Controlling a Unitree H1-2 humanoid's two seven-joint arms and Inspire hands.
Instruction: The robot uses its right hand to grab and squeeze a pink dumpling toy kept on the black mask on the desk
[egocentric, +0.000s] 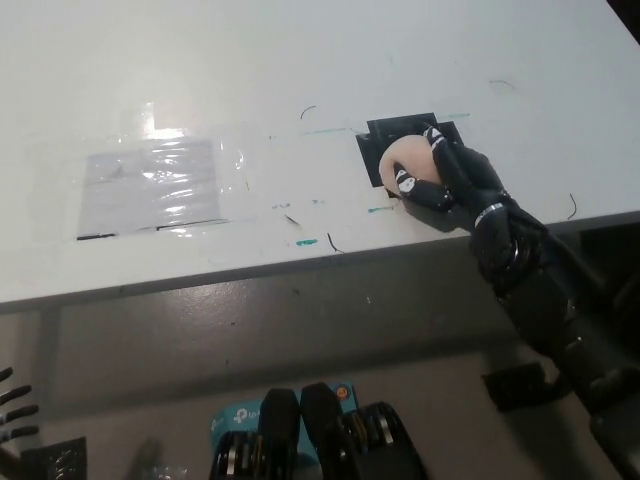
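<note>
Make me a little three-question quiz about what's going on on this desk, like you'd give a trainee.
1. True or false: the black right robot hand is closed around the pink dumpling toy.
2. What does the toy sit on? A) the black mask B) the taped clear sheet C) the bare desk
3. Fill in: the black left robot hand rests at the picture's lower ____ corner, off the desk.

Key: 1 true; 2 A; 3 left. The left robot hand is mostly cut off, so whether it is open cannot be told.
</note>
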